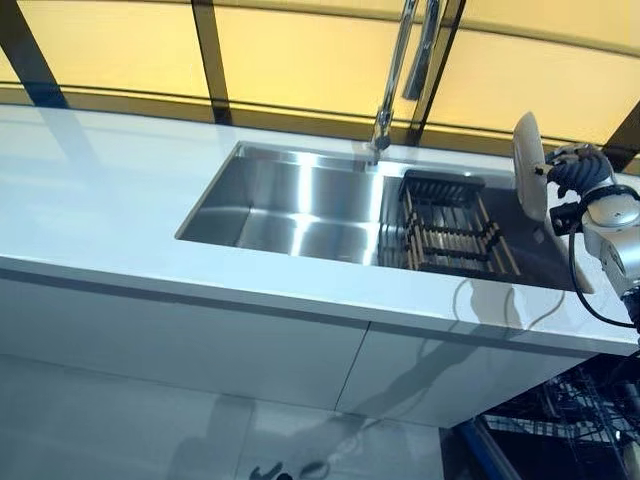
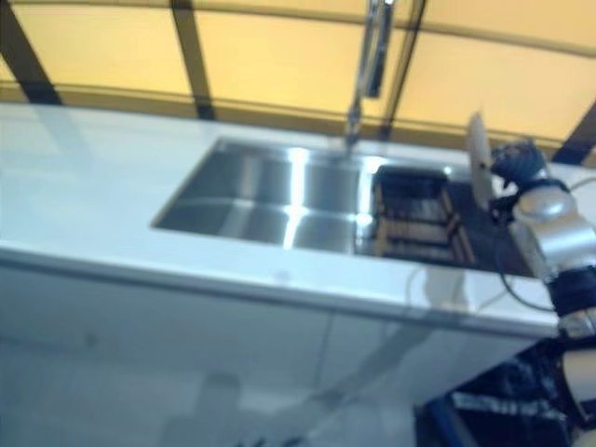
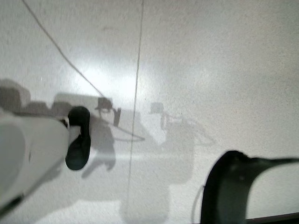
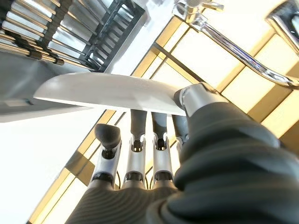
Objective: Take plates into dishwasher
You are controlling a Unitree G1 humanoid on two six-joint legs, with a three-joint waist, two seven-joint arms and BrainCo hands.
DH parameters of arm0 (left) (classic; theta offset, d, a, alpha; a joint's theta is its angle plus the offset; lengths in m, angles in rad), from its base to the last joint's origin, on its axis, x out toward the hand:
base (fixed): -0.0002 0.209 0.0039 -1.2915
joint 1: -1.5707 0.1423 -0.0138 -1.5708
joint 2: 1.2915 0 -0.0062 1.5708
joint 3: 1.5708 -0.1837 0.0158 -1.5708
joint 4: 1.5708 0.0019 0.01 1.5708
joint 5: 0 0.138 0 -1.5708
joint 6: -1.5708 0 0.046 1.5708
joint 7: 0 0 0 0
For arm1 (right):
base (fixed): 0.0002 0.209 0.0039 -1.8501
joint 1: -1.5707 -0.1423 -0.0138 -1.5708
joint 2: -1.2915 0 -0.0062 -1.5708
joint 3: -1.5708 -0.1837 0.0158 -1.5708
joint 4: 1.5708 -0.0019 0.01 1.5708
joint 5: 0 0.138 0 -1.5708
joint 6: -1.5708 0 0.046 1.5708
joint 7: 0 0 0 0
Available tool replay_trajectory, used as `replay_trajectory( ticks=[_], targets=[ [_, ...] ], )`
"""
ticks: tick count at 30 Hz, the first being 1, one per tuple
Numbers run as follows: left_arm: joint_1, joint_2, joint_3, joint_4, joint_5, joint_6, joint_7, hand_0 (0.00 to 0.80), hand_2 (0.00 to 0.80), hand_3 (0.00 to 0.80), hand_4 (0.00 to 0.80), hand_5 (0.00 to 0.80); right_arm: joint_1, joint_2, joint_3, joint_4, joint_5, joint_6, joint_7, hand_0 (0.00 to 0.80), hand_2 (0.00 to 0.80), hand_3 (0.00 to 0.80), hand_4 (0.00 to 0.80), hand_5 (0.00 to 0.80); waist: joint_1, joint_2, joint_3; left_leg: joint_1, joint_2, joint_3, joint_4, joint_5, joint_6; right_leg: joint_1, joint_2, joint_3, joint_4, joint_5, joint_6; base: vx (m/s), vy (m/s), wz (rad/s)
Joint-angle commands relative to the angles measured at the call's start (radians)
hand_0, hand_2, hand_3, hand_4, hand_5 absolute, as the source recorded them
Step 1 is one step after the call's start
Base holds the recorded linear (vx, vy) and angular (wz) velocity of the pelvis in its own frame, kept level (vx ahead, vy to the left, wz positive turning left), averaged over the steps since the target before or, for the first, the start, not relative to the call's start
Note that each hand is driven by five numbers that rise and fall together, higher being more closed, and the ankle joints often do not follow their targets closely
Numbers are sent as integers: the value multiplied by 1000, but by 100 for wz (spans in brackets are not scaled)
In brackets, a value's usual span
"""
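A white plate (image 1: 530, 165) stands on edge in my right hand (image 1: 575, 185), above the right end of the sink beside the dark drying rack (image 1: 450, 225). In the right wrist view the plate (image 4: 107, 91) sits between the thumb (image 4: 196, 100) and the row of fingers (image 4: 140, 126), which are pinched on its rim. My left hand (image 3: 46, 149) shows only in the left wrist view, hanging low over the pale floor, away from the counter. An open dishwasher is in view below the counter's right end.
A steel sink (image 1: 290, 200) is set in the white counter (image 1: 90, 190), with a chrome faucet (image 1: 395, 80) behind it. White cabinet fronts (image 1: 200, 340) run below the counter. Yellow-lit window panels fill the back.
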Motion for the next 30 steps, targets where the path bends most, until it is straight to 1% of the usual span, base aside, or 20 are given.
replay_trajectory(
  ticks=[1,3,5,9,10,17,18,25,30],
  targets=[
    [17,-1,-10,62,48,-42,-13,0,0,0,0,0,-3,-17,-22,22,140,-81,57,800,800,800,800,800,-13,-20,-83,111,28,79,-2,-164,-23,-6,-27,-3,32,-25,50,63,-28,-13],
    [14,2,-11,77,61,-44,-19,0,0,0,0,0,25,-21,-51,30,171,-87,66,800,800,800,800,800,-24,-25,-101,123,31,88,-2,-168,-24,3,-23,6,29,-26,50,42,-26,-15],
    [10,4,-12,94,69,-48,-23,0,0,0,0,0,37,-46,-64,51,181,-89,80,800,800,800,800,800,-37,-30,-119,135,33,96,-2,-173,-25,9,-17,18,24,-26,50,36,-28,-15],
    [6,6,-14,98,76,-44,-23,0,0,0,0,0,49,-73,-79,64,181,-86,96,800,800,800,800,800,-48,-34,-129,144,34,103,-2,-176,-25,14,-13,30,23,-27,49,29,-21,-17],
    [3,8,-18,105,83,-44,-22,0,0,0,0,0,59,-100,-87,71,192,-77,113,800,800,800,800,800,-61,-38,-138,151,37,111,-2,-178,-25,15,-11,39,22,-26,51,19,-23,-13],
    [2,14,-10,122,92,-48,-37,0,0,0,0,0,96,-140,-114,72,224,-72,146,800,800,800,800,800,-83,-43,-153,163,38,123,-2,-183,-25,18,-5,60,17,-24,51,18,-18,-15],
    [2,13,-14,122,95,-48,-38,0,0,0,0,0,105,-154,-121,79,247,-72,149,800,800,800,800,800,-90,-44,-159,166,40,127,-2,-184,-26,18,-3,67,15,-23,51,8,-23,-11],
    [-5,19,-20,136,106,-48,-46,0,0,0,0,0,144,-207,-162,97,246,-77,174,800,800,800,800,800,-113,-46,-164,169,43,139,-2,-189,-25,9,3,82,17,-23,52,-15,-20,-8],
    [-8,18,-22,145,117,-50,-44,0,0,0,0,0,175,-224,-178,102,250,-72,202,800,800,800,800,800,-128,-47,-169,170,47,144,-2,-188,-28,6,6,95,13,-19,52,-19,-20,-11]
  ],
)
